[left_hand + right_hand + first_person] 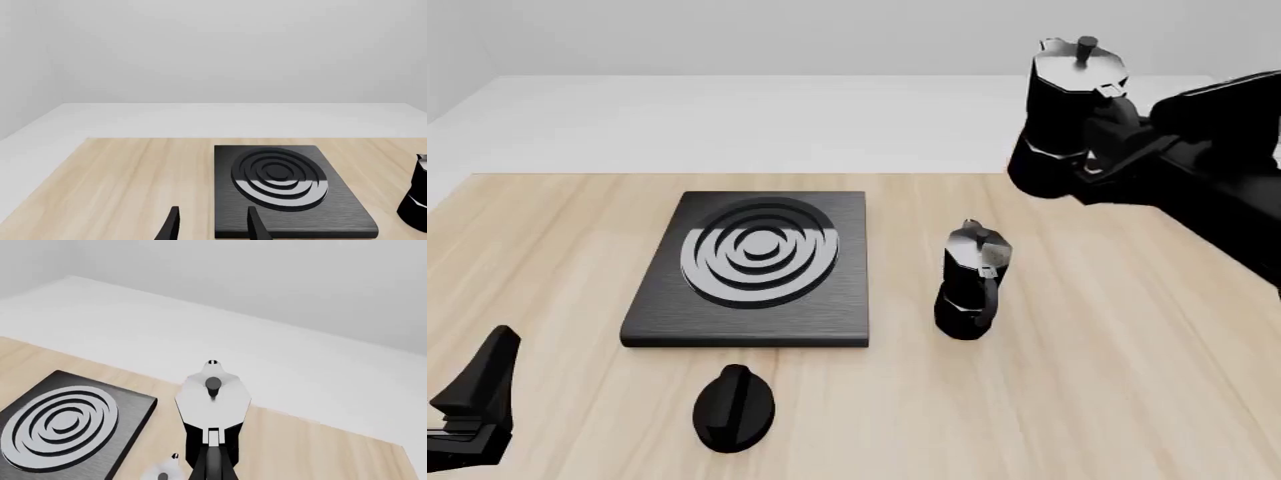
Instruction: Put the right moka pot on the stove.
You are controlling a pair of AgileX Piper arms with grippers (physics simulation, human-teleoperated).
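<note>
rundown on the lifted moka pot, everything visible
The right moka pot is black and faceted with a narrow waist, a shiny silver lid and a small dark knob on top. It hangs upright, well above the table, held at its handle side by the right gripper. It sits right of and beyond the stove, touching neither it nor the table. The fingers' exact contact is hidden behind the pot's body.

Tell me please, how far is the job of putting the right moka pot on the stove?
Done: the right gripper has grasped the right moka pot by its handle and lifted it clear of the table. In hand: the pot hangs in the air, to the right of the stove. Left: carrying it over the rings and setting it down. The other moka pot stands on the table, and the left gripper is open.
</note>
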